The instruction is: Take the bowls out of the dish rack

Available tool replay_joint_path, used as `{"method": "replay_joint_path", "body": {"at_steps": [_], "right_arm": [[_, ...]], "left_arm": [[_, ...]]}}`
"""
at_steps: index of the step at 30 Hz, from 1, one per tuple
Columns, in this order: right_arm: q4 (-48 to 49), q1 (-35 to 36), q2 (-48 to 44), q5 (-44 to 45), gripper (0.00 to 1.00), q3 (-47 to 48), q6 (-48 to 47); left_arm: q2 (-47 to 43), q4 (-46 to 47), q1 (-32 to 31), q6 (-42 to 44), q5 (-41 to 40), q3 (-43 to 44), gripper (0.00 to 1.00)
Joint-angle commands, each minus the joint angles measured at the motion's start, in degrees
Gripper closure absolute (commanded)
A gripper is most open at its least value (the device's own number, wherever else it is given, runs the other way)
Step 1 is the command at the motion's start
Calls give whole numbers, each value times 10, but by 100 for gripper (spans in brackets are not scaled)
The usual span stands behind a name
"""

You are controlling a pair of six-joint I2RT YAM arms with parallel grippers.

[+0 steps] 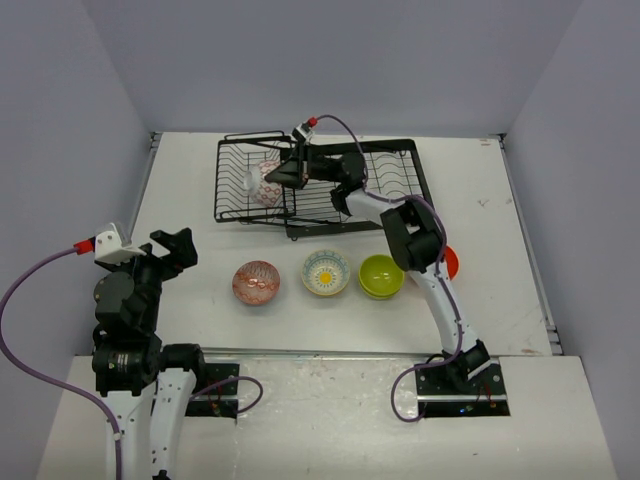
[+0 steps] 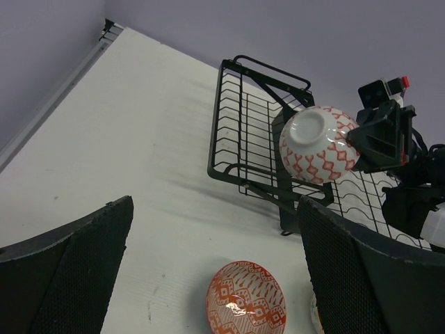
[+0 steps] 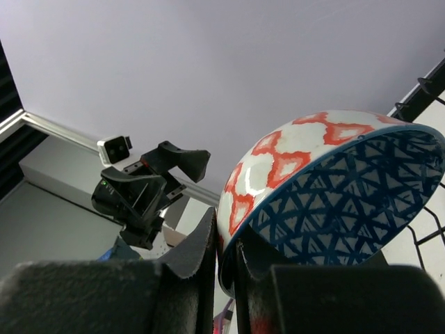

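Bowl (image 3: 334,195), red-and-white outside, blue-latticed inside

Hidden mostly behind right arm (image 1: 445,300): orange bowl (image 1: 451,263); dish rack (image 2: 217,118) cropped in left wrist view.

I can read no writing, number, brand or sign in any of my three views. The only markings I can make out are painted patterns, not lettering: a red lattice on the outside of the red-and-white bowl (image 2: 318,145), with blue triangles inside it, a red geometric pattern in the red patterned bowl (image 2: 245,298) on the table (image 2: 139,139), and a yellow centre with a dotted ring in the cream bowl (image 1: 326,272).
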Motion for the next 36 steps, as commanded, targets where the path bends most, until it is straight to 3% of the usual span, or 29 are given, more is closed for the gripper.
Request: {"method": "replay_joint_path", "body": {"at_steps": [1,3,4,5,6,7,8,9,10,11,15,18,22,29,36], "right_arm": [[56,6,-98,-29,100,7,-23],[11,14,-168,-55,100,-49,-68],[-17,21,-199,-60,100,-109,-145],[-121,28,-271,-66,100,-136,-203],[-206,33,-311,-56,100,-184,-350],[-401,49,-350,-4,100,-196,-436],[-504,60,-414,39,100,-199,-611],[-606,75,-438,95,100,-193,-689],[-753,113,-468,212,100,-164,-794],[-805,135,-469,264,100,-164,-825],[-982,225,-477,489,100,-126,-904],[-1156,307,-403,628,100,-28,-931],[-1286,368,-305,748,100,105,-945],[-1407,382,-169,769,100,247,-970],[-1401,393,-132,758,100,239,-982]], "left_arm": [[0,23,-3,15,2,-4,0],[-2,16,-3,10,-13,0,0],[-6,9,-2,4,-49,4,0],[-9,-6,-2,-9,-72,10,0],[-20,-11,-1,-14,-108,10,0],[-26,-17,-2,-18,-118,11,0],[-31,-21,-1,-23,-126,12,0],[-43,-22,-1,-25,-139,13,0],[-52,-26,-1,-27,-156,14,0],[-56,-28,-1,-27,-156,14,0],[-48,-57,-2,-28,-198,40,0],[-43,-66,-2,-26,-211,48,0],[-51,-57,-2,-29,-205,33,0],[-120,-54,-2,-29,-208,29,0],[-125,-51,-1,-30,-203,27,0]]}}
